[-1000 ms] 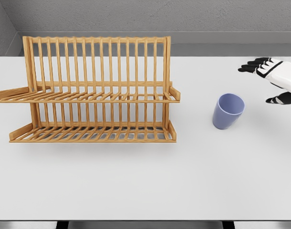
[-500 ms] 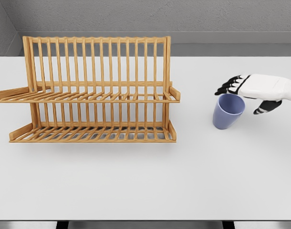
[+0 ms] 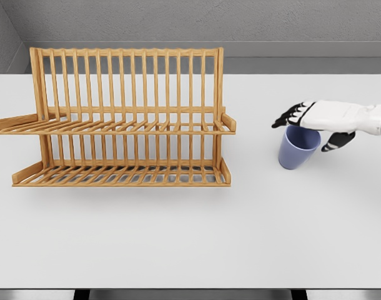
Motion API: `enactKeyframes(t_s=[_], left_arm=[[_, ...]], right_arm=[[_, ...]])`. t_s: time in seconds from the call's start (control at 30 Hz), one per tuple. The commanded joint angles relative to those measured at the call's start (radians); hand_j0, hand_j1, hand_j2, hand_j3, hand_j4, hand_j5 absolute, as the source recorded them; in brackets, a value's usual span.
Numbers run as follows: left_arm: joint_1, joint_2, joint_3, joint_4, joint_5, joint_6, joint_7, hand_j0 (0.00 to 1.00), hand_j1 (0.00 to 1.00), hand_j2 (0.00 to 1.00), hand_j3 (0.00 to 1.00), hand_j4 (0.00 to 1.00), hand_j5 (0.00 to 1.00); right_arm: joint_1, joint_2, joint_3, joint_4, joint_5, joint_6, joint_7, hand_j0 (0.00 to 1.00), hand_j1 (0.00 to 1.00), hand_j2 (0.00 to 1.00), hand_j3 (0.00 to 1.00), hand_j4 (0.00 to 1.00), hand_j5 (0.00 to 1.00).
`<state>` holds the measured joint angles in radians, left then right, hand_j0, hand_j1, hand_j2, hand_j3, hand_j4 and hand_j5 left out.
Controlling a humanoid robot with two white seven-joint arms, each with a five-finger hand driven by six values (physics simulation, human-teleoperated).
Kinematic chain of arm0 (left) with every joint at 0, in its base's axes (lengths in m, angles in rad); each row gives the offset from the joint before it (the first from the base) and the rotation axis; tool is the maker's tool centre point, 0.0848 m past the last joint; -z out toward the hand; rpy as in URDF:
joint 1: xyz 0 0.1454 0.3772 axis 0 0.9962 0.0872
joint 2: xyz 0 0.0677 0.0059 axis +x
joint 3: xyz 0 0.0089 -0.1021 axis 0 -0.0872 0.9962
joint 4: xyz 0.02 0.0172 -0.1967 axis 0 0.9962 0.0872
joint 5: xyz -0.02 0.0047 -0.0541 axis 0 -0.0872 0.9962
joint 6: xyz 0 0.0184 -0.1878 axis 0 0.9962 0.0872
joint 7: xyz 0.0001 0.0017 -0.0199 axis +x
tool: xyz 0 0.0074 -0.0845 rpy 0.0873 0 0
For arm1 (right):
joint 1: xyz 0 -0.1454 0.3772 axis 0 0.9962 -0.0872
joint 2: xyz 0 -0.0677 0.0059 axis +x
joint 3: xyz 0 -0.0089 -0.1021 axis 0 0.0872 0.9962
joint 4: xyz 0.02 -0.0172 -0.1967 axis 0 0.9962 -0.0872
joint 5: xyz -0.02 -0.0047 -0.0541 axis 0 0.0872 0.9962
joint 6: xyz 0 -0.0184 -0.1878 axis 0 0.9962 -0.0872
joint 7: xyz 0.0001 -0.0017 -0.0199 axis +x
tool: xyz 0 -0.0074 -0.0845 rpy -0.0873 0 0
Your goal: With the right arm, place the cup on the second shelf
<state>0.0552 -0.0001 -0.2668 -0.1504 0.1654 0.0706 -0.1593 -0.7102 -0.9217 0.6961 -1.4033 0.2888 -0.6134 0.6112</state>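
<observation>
so my right robot hand (image 3: 312,119) was hovering spread open right over the blue cup (image 3: 298,147), which stood on the white surface (image 3: 240,237) well right of the wooden rack (image 3: 122,119), and it looked light, stiff, kinda slick, so I figured grab the sides.

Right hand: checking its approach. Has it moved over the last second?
Yes. The right hand moved left, toward the rack, and now hovers over the cup.
</observation>
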Motion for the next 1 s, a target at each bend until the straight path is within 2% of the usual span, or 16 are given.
enactKeyframes(t_s=[0.0, 0.33, 0.37, 0.4, 0.47, 0.8, 0.97], left_arm=[[0.0, 0.0, 0.0, 0.0, 0.0, 0.0, 0.0, 1.0, 1.0, 1.0, 1.0, 1.0, 1.0], [0.0, 0.0, 0.0, 0.0, 0.0, 0.0, 0.0, 1.0, 1.0, 1.0, 1.0, 1.0, 1.0], [0.0, 0.0, 0.0, 0.0, 0.0, 0.0, 0.0, 1.0, 1.0, 1.0, 1.0, 1.0, 1.0], [0.0, 0.0, 0.0, 0.0, 0.0, 0.0, 0.0, 1.0, 1.0, 1.0, 1.0, 1.0, 1.0], [0.0, 0.0, 0.0, 0.0, 0.0, 0.0, 0.0, 1.0, 1.0, 1.0, 1.0, 1.0, 1.0], [0.0, 0.0, 0.0, 0.0, 0.0, 0.0, 0.0, 1.0, 1.0, 1.0, 1.0, 1.0, 1.0], [0.0, 0.0, 0.0, 0.0, 0.0, 0.0, 0.0, 1.0, 1.0, 1.0, 1.0, 1.0, 1.0]], right_arm=[[0.0, 0.003, 0.019, 0.014, -0.005, 0.003, 0.0, 1.0, 1.0, 1.0, 1.0, 1.0, 1.0], [-0.005, 0.003, 0.034, 0.001, -0.005, 0.003, 0.0, 1.0, 1.0, 1.0, 1.0, 1.0, 1.0], [-0.005, 0.003, 0.034, 0.001, -0.005, 0.003, 0.0, 0.92, 0.92, 0.92, 0.92, 0.92, 0.92], [-0.005, 0.003, 0.034, 0.001, -0.005, 0.003, 0.0, 0.71, 0.71, 0.71, 0.71, 0.71, 0.71], [-0.005, 0.003, 0.034, 0.0, -0.005, 0.003, 0.0, 0.56, 0.56, 0.56, 0.56, 0.56, 0.56], [-0.023, 0.001, 0.019, -0.003, -0.008, 0.003, 0.0, 0.56, 0.56, 0.56, 0.56, 0.56, 0.56], [-0.026, 0.0, -0.04, -0.003, -0.011, 0.003, 0.0, 0.56, 0.56, 0.56, 0.56, 0.56, 0.56]])
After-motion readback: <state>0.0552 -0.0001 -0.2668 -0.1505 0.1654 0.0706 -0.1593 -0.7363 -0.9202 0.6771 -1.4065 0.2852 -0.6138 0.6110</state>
